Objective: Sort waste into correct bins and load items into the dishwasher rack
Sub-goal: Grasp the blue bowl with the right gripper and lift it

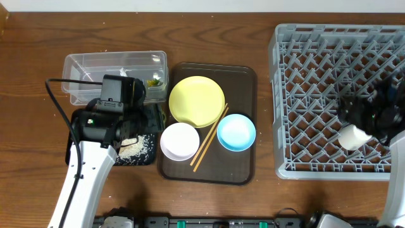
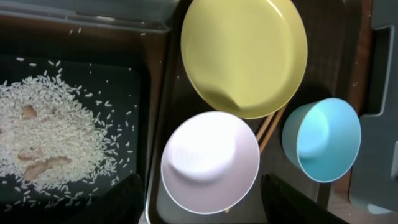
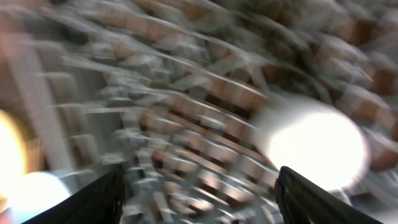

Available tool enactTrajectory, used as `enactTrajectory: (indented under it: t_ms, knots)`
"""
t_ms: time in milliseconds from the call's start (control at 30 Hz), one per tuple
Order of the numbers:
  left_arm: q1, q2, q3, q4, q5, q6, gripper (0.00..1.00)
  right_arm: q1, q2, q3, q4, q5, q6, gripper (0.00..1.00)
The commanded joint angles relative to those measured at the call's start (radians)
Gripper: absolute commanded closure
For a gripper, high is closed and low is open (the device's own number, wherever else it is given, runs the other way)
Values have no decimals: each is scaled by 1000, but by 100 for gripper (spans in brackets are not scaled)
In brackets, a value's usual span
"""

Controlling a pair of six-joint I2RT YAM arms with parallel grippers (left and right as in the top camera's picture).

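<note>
Left hand (image 2: pixel 200 186) part open, empty, above white bowl (image 2: pixel 208 158)

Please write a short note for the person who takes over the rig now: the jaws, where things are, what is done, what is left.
The left jaws are open above the white bowl; the right jaws are open over the rack, beside the cup.
Done: cup in rack, rice on black tray, wrapper in tub.
To do: plate, white bowl, blue bowl and chopsticks, all on the brown tray, go into the rack.
</note>
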Motion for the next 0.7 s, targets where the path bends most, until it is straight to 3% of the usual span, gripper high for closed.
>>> enactTrajectory:
  t_ms: [0,200,467,667]
  knots:
    - [4,-3,5,-18,-27,17,37,77,-25,49,8,-243,-126,25]
    - [4,-2,-1,-56,-74,16,37,309,-23,50,37,-227,-190,27]
    - [4,-2,-10,-72,-77,16,37,632,37,49,89,-11,-190,28]
    - [4,-2,-10,-72,-77,16,37,766,158,49,108,127,-140,30]
